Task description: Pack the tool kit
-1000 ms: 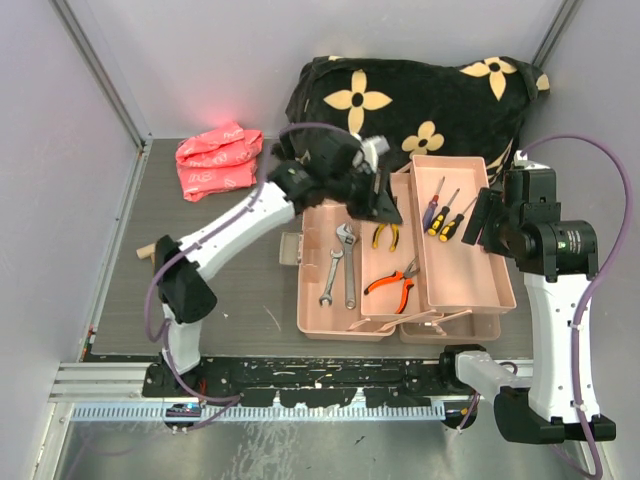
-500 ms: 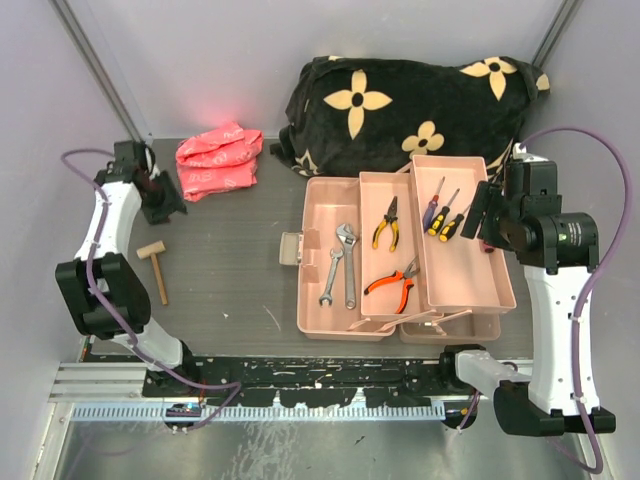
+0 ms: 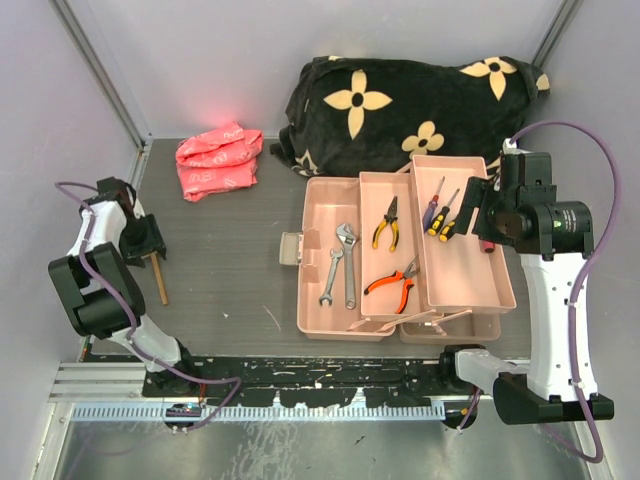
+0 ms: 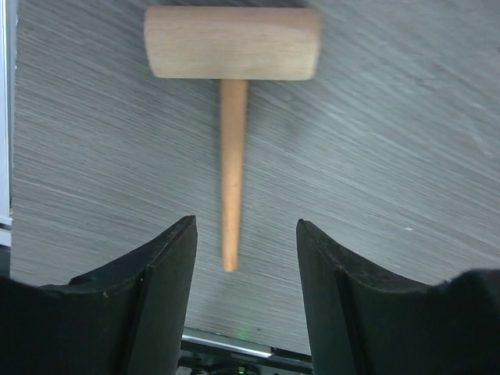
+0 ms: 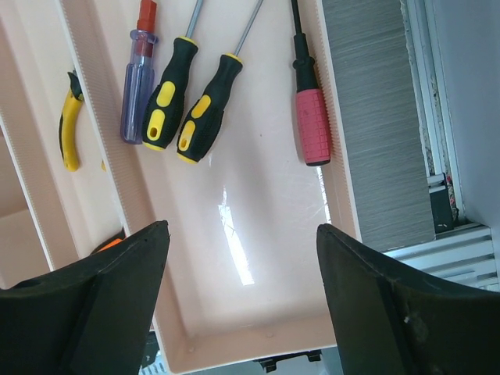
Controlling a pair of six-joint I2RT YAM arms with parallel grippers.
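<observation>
Toolbox (image 3: 318, 215) open on the right part of the counter (image 3: 230, 260), trays spread out. Wrenches (image 3: 340, 265) in the left compartment, yellow pliers (image 3: 385, 222) and orange pliers (image 3: 392, 283) in the middle tray, screwdrivers (image 3: 443, 215) in the right tray. Wooden mallet (image 4: 232, 148) outside of it, flat on the counter at the far left, well apart from the toolbox, handle pointing toward the near side. Probably the one tool not yet packed.

Left gripper (image 4: 246, 234) over the mallet, hiding the head in the top view. In the wrist view, free end of the handle between the two fingers, jaws moderately apart, nothing held, no contact visible; height above the counter hard to tell. Right gripper (image 5: 242, 230) wide apart and empty, above the right tray, near the screwdrivers.

Possible troubles from here, only as a judgement:
- **Closing near the free end of the handle.** Heavy head far from the grip, so likely tilting or turning between the fingers during the lift, perhaps falling out.
- **Round and smooth handle, a little nearer to one finger than to the other.** Easy to roll aside when pushed by that finger first.
- **Coming down too low.** Fingertips pressed into the counter.
- **Long way across to the toolbox.** Danger of knocking a raised tray, or the right gripper, with a hanging head.

Safer to grasp nearer to the head and to move the right arm aside beforehand. Pink bag (image 3: 218, 160) and black flowered fabric (image 3: 410, 105) at the far side, not part of the job.
</observation>
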